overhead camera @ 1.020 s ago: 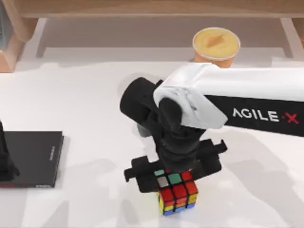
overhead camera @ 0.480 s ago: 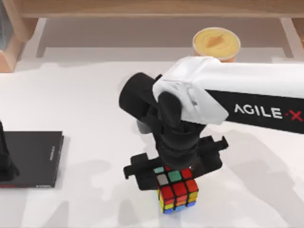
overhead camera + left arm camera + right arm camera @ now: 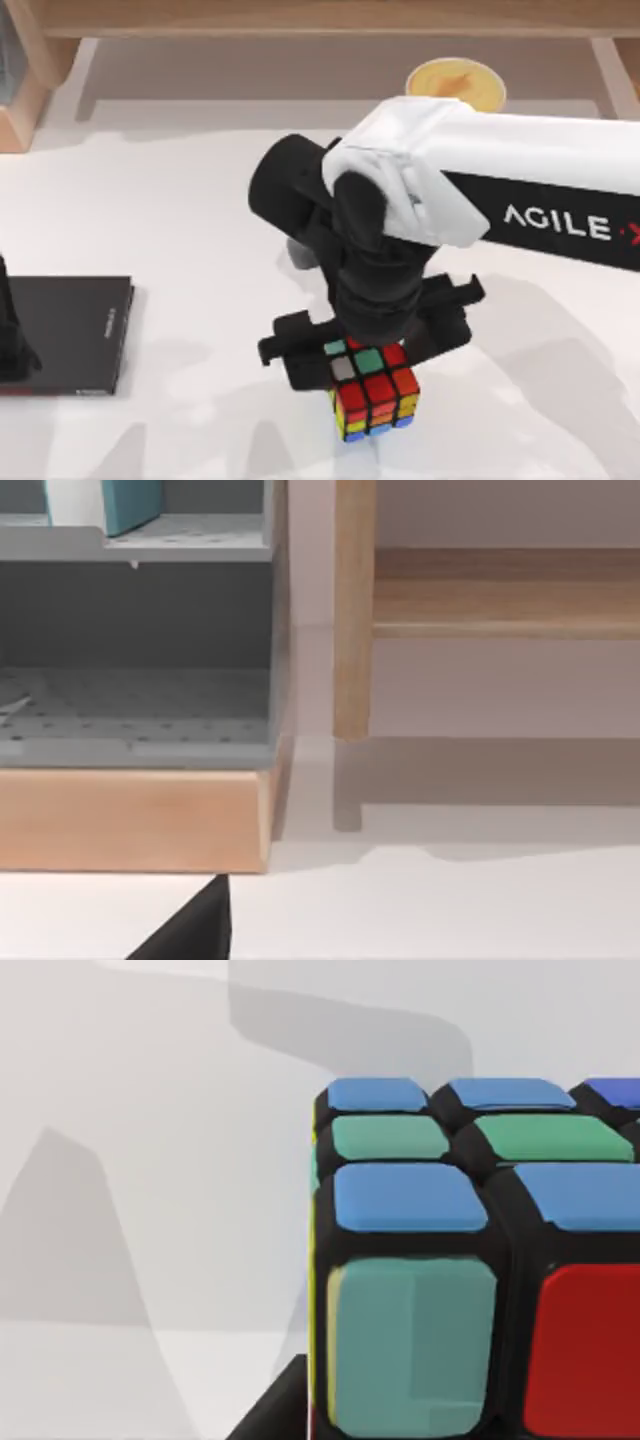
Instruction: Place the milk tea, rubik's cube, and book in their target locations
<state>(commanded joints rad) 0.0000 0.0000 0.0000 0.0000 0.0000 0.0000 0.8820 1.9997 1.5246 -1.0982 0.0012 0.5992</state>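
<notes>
The rubik's cube (image 3: 376,400) is near the table's front, right of the middle, with my right gripper (image 3: 372,368) shut on it from above. Its blue, green and red stickers loom close in the right wrist view (image 3: 470,1280). The milk tea (image 3: 457,84) stands at the back, its orange cup partly hidden behind the right arm. The book (image 3: 125,502), teal with white page edges, stands on the upper level of a grey shelf in the left wrist view. My left arm (image 3: 10,335) is parked at the table's left edge.
A thin black book (image 3: 70,335) lies flat at the left, under the left arm. A wooden shelf (image 3: 300,15) runs along the back. A grey perforated rack with a wooden base (image 3: 140,820) stands beside a wooden post (image 3: 352,610).
The right arm has risen slightly, and the rubik's cube has shifted a little toward the back with it. The left arm has not moved.
</notes>
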